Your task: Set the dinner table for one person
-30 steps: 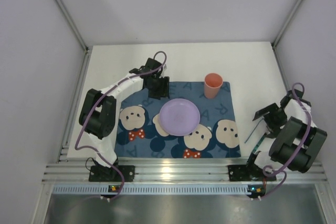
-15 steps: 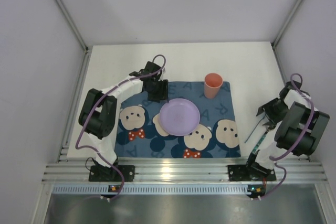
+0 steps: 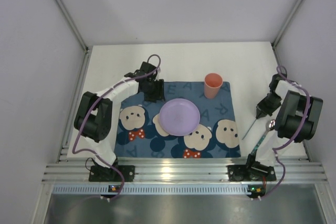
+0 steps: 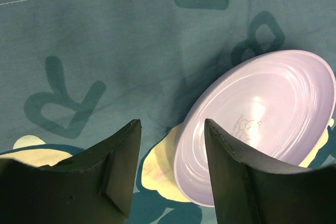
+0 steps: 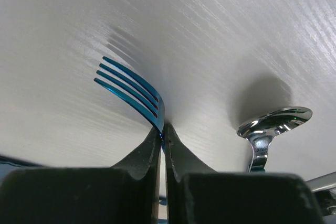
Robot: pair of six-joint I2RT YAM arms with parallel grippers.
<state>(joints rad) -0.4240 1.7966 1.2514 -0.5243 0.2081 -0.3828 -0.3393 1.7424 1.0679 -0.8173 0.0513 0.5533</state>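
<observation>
1. Presently the left arm (image 3: 97, 114) reaches forward from its base with the elbow out to the left. Its wrist sits over the far-left part of the blue bear-print mat (image 3: 215, 109).
2. Left end effector (image 4: 172, 124) is released. The fingers are spread with nothing between them, and only mat cloth and a plate's rim show in the gap.
3. The right arm (image 3: 296, 119) is folded back on itself at the right side of the bench (image 3: 115, 66), with its wrist low.
4. Right end effector (image 5: 163, 129) is clenched on a blue fork (image 5: 131, 90). The fingers meet on the neck just behind the tines, and the tines cast a shadow on the bare white surface.
5. The bench lies directly under both end effectors and carries every item. From above, the fork (image 3: 249, 129) angles down-left from the right end effector (image 3: 261, 111) toward the mat's right edge.
6. A spoon (image 5: 275, 121) lies just right of the fork, apart from it, with its handle running toward the near edge.
7. A lilac plate (image 4: 257, 119) rests mid-mat, just right of the left end effector and not touching it.
8. A salmon cup (image 3: 212, 85) stands upright at the far-right part of the mat, between the two arms.
</observation>
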